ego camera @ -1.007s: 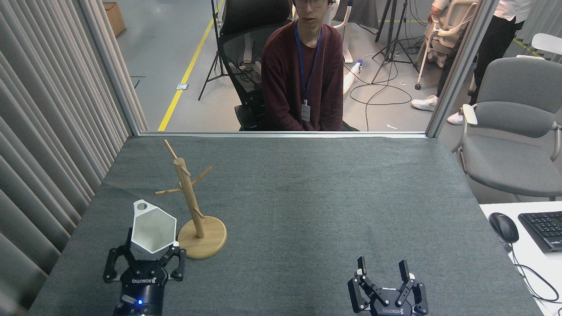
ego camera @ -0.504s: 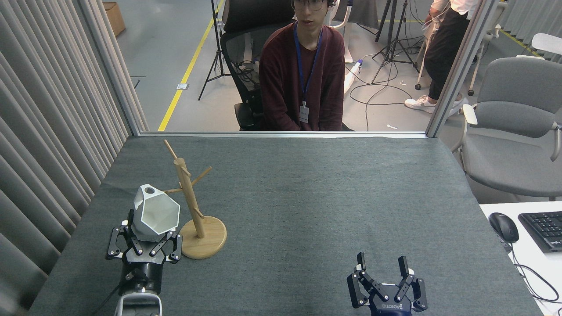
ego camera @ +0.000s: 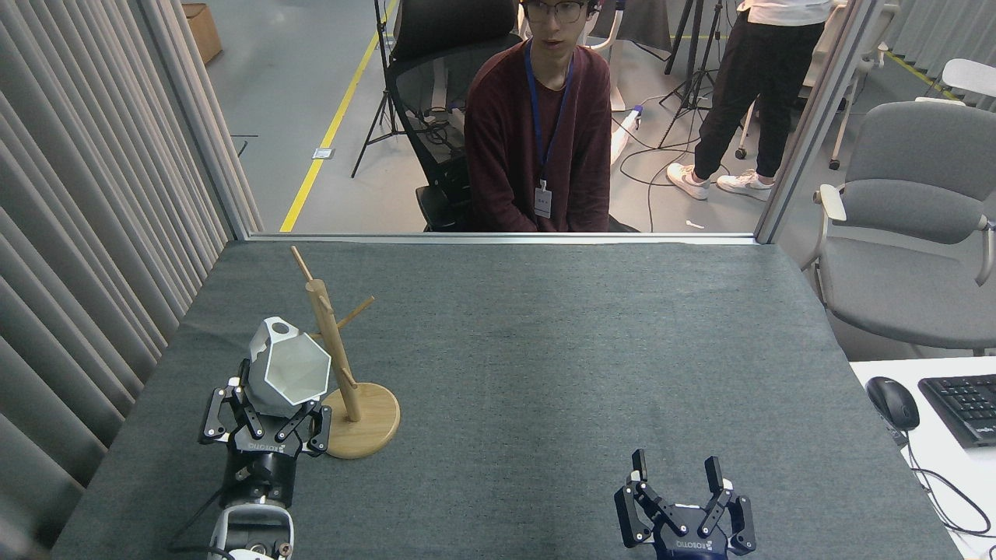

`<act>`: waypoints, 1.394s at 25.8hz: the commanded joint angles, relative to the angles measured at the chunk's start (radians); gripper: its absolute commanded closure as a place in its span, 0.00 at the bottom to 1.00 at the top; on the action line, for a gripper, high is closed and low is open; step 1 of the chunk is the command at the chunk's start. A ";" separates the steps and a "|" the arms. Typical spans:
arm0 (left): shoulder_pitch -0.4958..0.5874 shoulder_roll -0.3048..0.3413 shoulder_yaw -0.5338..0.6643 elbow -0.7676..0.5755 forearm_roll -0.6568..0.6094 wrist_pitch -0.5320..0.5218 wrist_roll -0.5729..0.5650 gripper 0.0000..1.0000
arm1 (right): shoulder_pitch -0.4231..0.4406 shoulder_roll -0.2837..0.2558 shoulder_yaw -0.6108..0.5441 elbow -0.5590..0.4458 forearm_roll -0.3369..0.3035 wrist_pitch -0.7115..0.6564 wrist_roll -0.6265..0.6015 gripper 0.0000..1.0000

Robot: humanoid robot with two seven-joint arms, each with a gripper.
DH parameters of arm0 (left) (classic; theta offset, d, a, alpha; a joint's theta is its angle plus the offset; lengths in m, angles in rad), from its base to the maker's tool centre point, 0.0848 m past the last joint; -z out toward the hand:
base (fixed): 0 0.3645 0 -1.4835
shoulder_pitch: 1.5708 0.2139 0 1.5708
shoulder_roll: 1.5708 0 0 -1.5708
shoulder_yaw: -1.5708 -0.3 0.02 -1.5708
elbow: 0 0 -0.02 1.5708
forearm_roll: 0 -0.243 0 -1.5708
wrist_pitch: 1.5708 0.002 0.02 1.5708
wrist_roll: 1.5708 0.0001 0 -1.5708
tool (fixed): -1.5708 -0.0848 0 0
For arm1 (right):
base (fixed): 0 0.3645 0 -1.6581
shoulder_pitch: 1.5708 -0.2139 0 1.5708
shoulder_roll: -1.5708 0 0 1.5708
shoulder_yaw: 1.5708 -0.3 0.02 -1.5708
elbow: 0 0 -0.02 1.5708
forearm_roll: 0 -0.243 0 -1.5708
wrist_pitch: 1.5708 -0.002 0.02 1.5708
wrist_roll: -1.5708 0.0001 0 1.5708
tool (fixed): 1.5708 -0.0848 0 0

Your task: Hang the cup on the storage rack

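Observation:
The white faceted cup [ego camera: 286, 372] is held above the table at the left, its open mouth facing me and its tab handle with the round hole at the top. My left gripper [ego camera: 274, 408] is shut on the cup's lower sides. The wooden storage rack [ego camera: 340, 364] stands just to the right of the cup, post upright on a round base. The cup's handle lies over the rack's left peg, and I cannot tell whether they touch. My right gripper [ego camera: 675, 473] is open near the front right of the table, nothing between its fingers.
The grey table [ego camera: 545, 350] spreads across the view. A person [ego camera: 541, 124] sits behind its far edge. Curtains [ego camera: 85, 210] hang along the left. A grey chair [ego camera: 910, 225], a mouse [ego camera: 892, 402] and a keyboard [ego camera: 961, 406] are at the right.
My left gripper has carried the cup away from me, toward the rack's left peg, turning the cup's mouth rightward. The right gripper has barely moved.

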 commanded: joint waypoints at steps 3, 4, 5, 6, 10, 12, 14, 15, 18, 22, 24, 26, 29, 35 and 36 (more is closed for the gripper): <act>-0.008 -0.004 -0.017 0.004 -0.002 -0.005 0.011 0.02 | 0.001 -0.003 0.000 0.015 -0.004 -0.001 -0.006 0.02; -0.008 -0.004 -0.020 0.004 -0.002 -0.008 0.020 0.01 | 0.001 0.000 0.000 0.021 -0.004 -0.001 -0.006 0.02; -0.006 -0.004 -0.021 0.004 -0.002 -0.013 0.028 0.01 | 0.000 0.000 -0.002 0.023 -0.004 -0.001 -0.007 0.02; -0.006 -0.003 -0.026 0.004 -0.002 -0.013 0.032 0.01 | -0.002 0.000 -0.002 0.023 -0.004 -0.001 -0.007 0.02; -0.006 -0.004 -0.035 0.002 -0.002 -0.013 0.032 0.01 | -0.011 0.006 0.000 0.024 -0.004 -0.001 -0.007 0.02; -0.003 -0.004 -0.035 0.001 -0.002 -0.013 0.032 0.01 | -0.009 0.008 0.000 0.024 -0.004 -0.001 -0.007 0.02; 0.002 -0.004 -0.035 -0.005 -0.002 -0.013 0.032 0.01 | -0.009 0.008 0.000 0.024 -0.004 -0.001 -0.009 0.02; 0.003 -0.004 -0.035 -0.005 -0.002 -0.013 0.032 0.01 | -0.009 0.008 0.000 0.026 -0.004 -0.001 -0.010 0.02; 0.005 -0.004 -0.035 -0.008 -0.002 -0.010 0.032 0.01 | -0.011 0.006 0.000 0.026 -0.004 -0.001 -0.010 0.02; 0.019 -0.004 -0.035 -0.010 -0.002 -0.010 0.032 0.01 | -0.011 0.006 0.000 0.026 -0.004 -0.001 -0.010 0.02; 0.020 -0.004 -0.035 -0.010 -0.001 -0.010 0.032 0.01 | -0.011 0.008 0.000 0.026 -0.004 -0.001 -0.010 0.02; 0.020 -0.004 -0.035 -0.010 -0.001 -0.008 0.032 0.01 | -0.011 0.008 -0.002 0.026 -0.004 -0.001 -0.010 0.02; 0.020 -0.004 -0.035 -0.010 -0.001 -0.008 0.032 0.01 | -0.011 0.006 -0.002 0.026 -0.004 -0.001 -0.010 0.02; 0.042 -0.004 -0.035 -0.011 -0.001 -0.008 0.032 0.01 | -0.013 0.008 -0.002 0.026 -0.004 0.001 -0.010 0.02; 0.043 -0.004 -0.035 -0.011 -0.001 -0.008 0.032 0.01 | -0.013 0.008 -0.002 0.026 -0.004 0.001 -0.010 0.02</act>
